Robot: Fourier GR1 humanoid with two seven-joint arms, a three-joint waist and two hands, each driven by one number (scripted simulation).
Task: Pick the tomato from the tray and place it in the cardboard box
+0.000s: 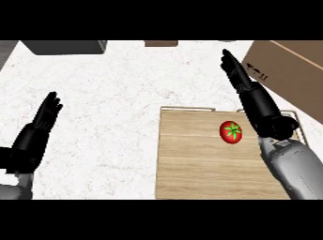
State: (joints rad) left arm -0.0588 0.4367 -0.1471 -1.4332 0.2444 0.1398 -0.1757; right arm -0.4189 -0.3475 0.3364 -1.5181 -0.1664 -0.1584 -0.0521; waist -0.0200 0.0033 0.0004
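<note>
A red tomato (231,131) with a green stem star lies on the wooden tray (192,164), toward its right side. The cardboard box (303,77) stands at the right, beyond the tray. My right hand (251,96) is open, its fingers stretched straight toward the far side, hovering just right of the tomato and over the tray's right edge. It does not touch the tomato. My left hand (36,129) rests open over the white counter at the left, fingers pointing away, holding nothing.
A dark grey block (64,47) sits at the far left of the counter. A small brown object (161,43) shows at the far edge. White speckled counter (116,93) spreads between the left hand and the tray.
</note>
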